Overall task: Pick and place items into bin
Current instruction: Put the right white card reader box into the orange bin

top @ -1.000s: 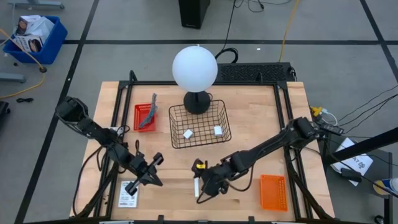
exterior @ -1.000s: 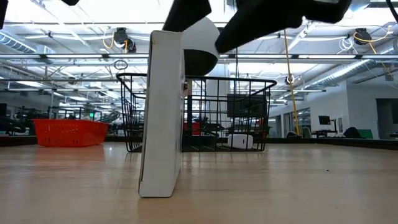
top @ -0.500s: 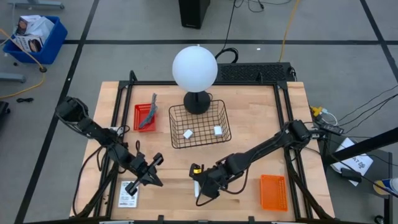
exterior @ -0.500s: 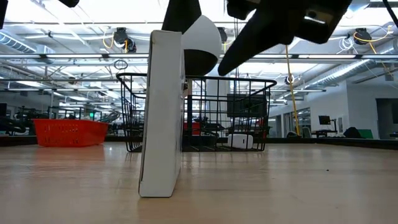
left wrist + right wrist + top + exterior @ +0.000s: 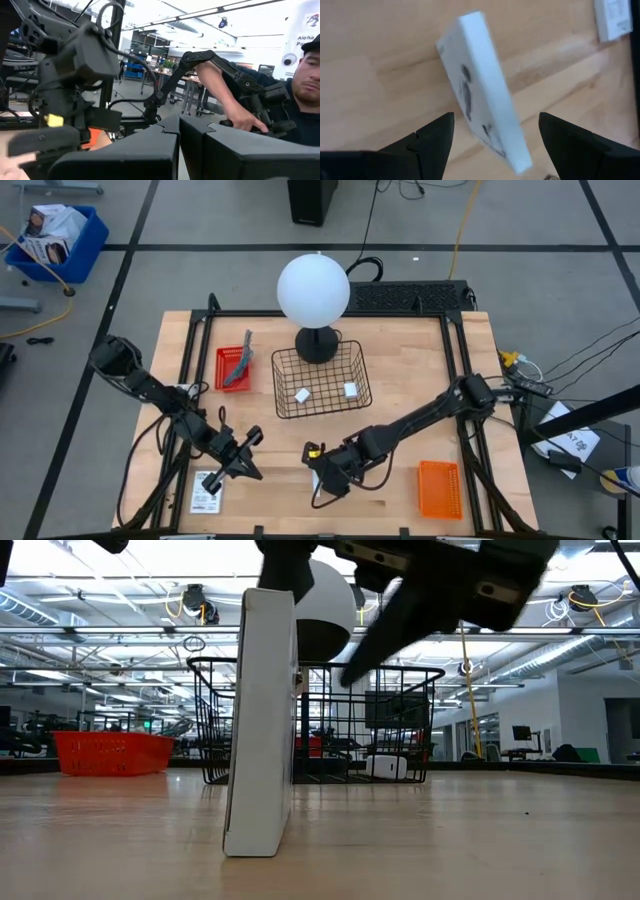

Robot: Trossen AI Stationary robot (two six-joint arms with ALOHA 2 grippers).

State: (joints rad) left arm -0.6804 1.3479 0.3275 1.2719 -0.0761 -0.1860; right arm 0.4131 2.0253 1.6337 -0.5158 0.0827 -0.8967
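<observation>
A white printed card box (image 5: 260,720) stands upright on one narrow edge on the wooden table, near its front edge. My right gripper (image 5: 495,137) is open and slants down over it. One finger (image 5: 432,142) is on either side of the box (image 5: 487,102), with a gap on both sides. In the low view my right gripper (image 5: 335,610) hangs around the box's top. My left gripper (image 5: 250,442) is shut and holds nothing, raised at the front left. A second white card (image 5: 208,492) lies flat on the table beside it.
A black wire basket (image 5: 322,380) at mid-table holds two small white blocks (image 5: 302,395). A globe lamp (image 5: 313,290) stands behind it. A red tray (image 5: 233,368) with a grey tool is at the left, an orange tray (image 5: 440,488) at the front right. A person shows beyond the table in the left wrist view.
My right gripper has sunk toward the standing box, shifted a little toward the table's left edge and rolled about its wrist, staying open. The box has kept its place.
</observation>
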